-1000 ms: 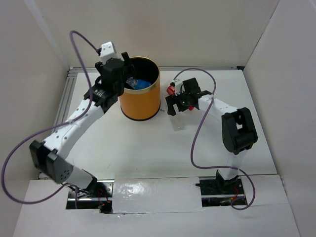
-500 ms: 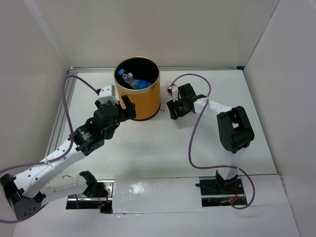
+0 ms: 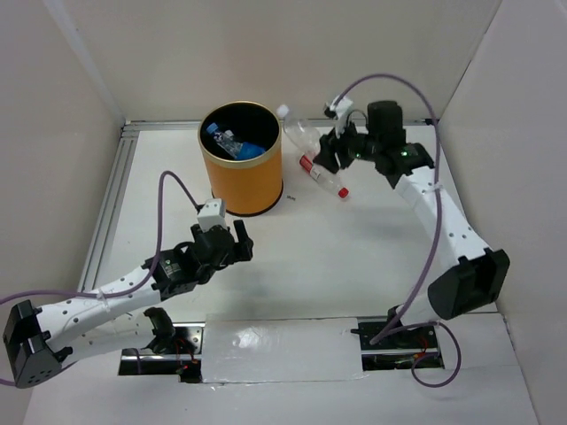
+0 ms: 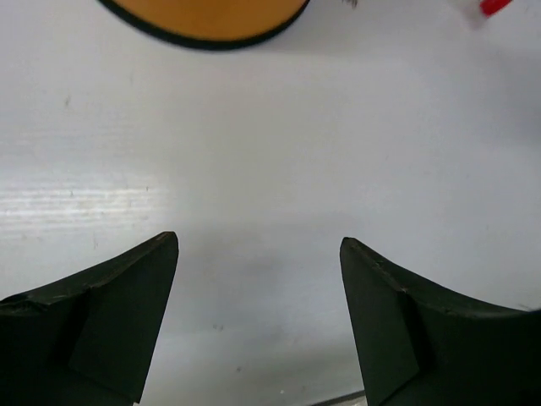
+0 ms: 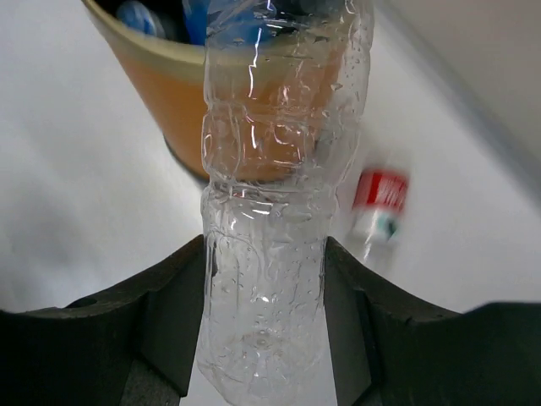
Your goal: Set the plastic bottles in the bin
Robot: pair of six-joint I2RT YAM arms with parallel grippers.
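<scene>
Grips one clear bottle (image 5: 269, 211) in the right hand (image 3: 328, 154) beside the one bin (image 3: 241, 181). Holds the left hand (image 4: 258, 321) wide open, empty. Shows one red-labelled bottle (image 3: 326, 179) on the table (image 3: 354, 266).

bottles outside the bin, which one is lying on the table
The small red-labelled bottle beside the orange bin, on its side. The clear bottle is held up between the jaws of the right gripper.

No readable text; the red-labelled bottle (image 5: 378, 207) carries only blurred white print
</scene>
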